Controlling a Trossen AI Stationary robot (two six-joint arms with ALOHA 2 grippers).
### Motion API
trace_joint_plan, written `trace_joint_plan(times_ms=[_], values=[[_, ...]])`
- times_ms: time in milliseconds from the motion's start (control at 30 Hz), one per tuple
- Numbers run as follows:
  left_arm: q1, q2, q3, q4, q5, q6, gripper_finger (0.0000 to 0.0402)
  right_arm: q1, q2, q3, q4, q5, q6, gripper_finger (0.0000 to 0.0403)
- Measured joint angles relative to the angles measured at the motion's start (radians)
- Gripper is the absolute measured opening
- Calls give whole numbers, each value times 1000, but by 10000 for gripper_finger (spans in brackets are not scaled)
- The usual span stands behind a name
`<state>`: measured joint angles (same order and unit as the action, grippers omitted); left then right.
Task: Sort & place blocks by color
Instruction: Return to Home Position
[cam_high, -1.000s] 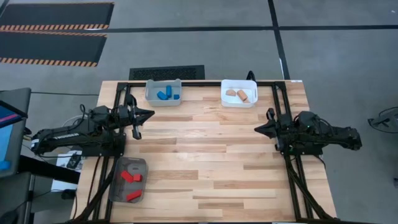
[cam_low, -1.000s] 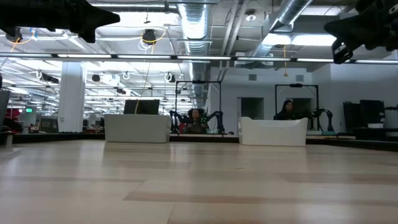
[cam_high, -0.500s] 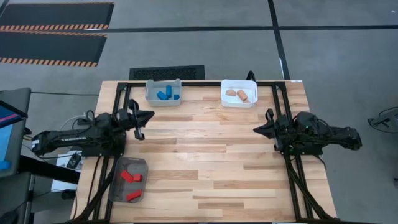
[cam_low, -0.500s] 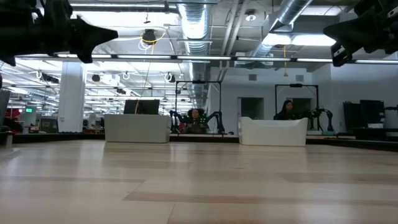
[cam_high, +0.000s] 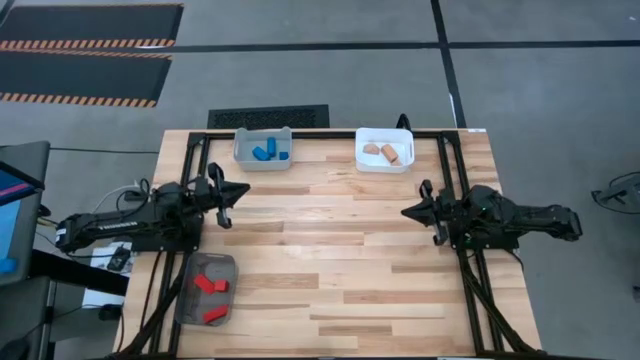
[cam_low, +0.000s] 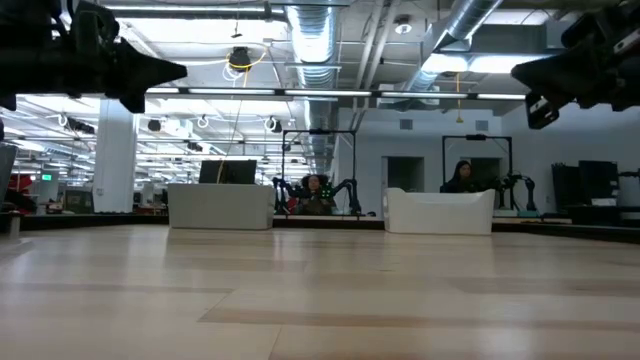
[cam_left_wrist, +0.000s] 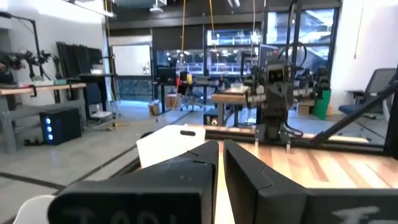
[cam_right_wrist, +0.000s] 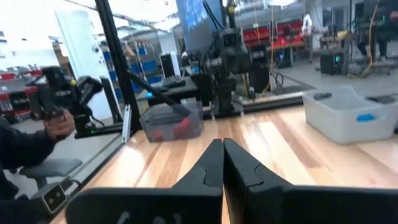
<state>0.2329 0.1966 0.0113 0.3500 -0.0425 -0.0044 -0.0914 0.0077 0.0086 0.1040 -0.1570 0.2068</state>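
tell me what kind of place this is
Most likely a robotics lab in an open industrial hall: exposed ceiling ducts overhead, more robot arm rigs in the room behind the table, and hazard-striped mats on a grey concrete floor.

Pale wood-plank surface (cam_high: 330, 260) w/ black rail frame (cam_high: 330, 133) on it; grey bin (cam_high: 262, 165) and white bin (cam_high: 385, 168) both at far edge, apart from each other; dark plastic bin (cam_high: 180, 290) at near-left corner. Grey concrete floor (cam_high: 540, 60) all round; black grate (cam_high: 267, 116) just behind surface; hazard-striped mats (cam_high: 85, 50) far left; blue screen (cam_high: 8, 190) at left edge. Low view: big open workshop, ceiling ducts (cam_low: 310, 30) overhead; two seated people (cam_low: 314, 190) far back in bkgd. Right wrist view: person (cam_right_wrist: 25, 149) in dark sleeve beside surface, holding dark device (cam_right_wrist: 59, 99).
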Motion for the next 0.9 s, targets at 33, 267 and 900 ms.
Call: trace_joint_plan(times_ms=[33, 267, 900], values=[[0, -4, 0, -13, 0, 0, 16, 0, -4, 0, 7, 0, -2, 16], [0, -8, -1, -175, -51, 8, 16, 0, -3, -1, -49, 18, -81, 25], [-10, -178, -3, -179, 273, 23, 16, 0, 6, -2, -59, 27, -83, 32]])
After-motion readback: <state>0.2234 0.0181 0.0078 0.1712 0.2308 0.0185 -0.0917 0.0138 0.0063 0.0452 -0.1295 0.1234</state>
